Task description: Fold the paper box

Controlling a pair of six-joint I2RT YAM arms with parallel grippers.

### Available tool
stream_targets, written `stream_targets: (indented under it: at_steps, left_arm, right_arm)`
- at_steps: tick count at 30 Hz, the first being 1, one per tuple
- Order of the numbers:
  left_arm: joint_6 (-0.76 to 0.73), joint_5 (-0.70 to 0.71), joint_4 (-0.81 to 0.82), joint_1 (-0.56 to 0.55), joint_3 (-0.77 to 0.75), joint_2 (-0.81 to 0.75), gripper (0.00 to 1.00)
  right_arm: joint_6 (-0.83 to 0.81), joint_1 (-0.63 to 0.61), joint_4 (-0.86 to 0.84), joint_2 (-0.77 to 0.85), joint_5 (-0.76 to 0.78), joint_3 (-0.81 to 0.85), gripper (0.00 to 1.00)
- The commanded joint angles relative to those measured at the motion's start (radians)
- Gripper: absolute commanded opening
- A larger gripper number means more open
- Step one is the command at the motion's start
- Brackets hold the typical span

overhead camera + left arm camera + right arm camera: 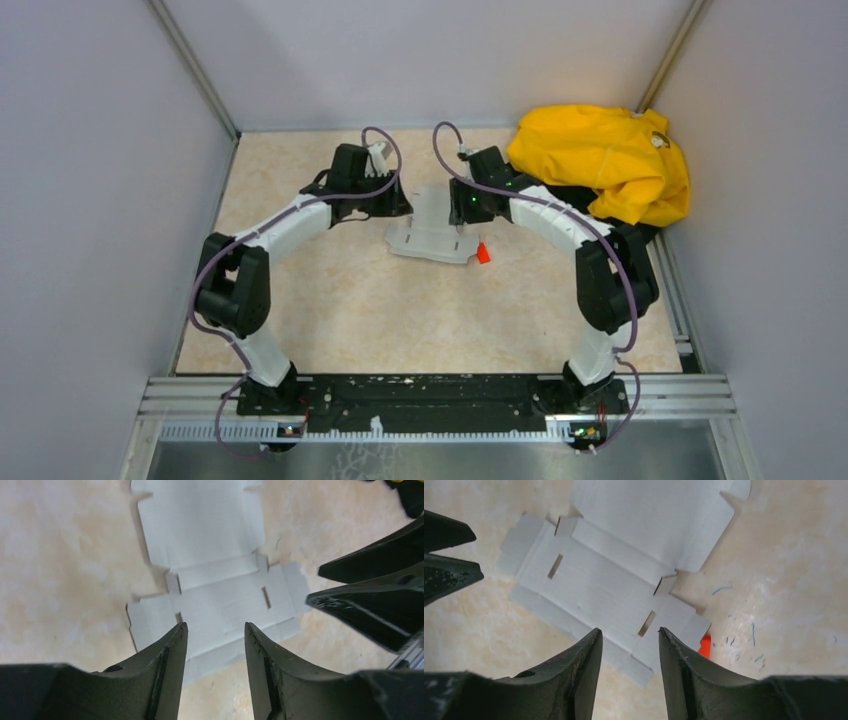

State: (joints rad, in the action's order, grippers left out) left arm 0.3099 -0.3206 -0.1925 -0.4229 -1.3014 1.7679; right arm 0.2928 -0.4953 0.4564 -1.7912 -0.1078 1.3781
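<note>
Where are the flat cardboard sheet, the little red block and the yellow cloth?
paper box (432,235): top view, middle of the sheet.
red block (483,254): top view, its top face.
yellow garment (600,160): top view, centre of the heap.

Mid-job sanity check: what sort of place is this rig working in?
Probably a lab test cell: plain pale walls enclose a beige table, a metal rail runs along its near edge, and props lie on it: the unfolded paper box, a yellow garment.

The paper box is a pale grey-white die-cut sheet, wholly unfolded and lying flat on the beige tabletop near its middle. It shows creased panels, side flaps, small notched tabs and two narrow slits.
</note>
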Motion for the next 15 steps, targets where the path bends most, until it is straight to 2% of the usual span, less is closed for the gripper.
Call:
stream_targets:
  at_steps: [1,7,15]
  left_arm:
    - [0.05,0.037,-0.021,0.003,0.14,-0.07,0.51]
    - [0.075,0.083,-0.032,0.003,0.229,-0.09,0.46]
    - [0.077,0.096,-0.02,0.003,0.23,-0.053,0.45]
  right_arm:
    - [0.056,-0.011,-0.005,0.109,-0.069,-0.151,0.45]
    - [0.141,-0.018,-0.084,0.207,-0.076,-0.369,0.41]
    - [0.168,-0.018,-0.132,0.196,-0.042,-0.423,0.41]
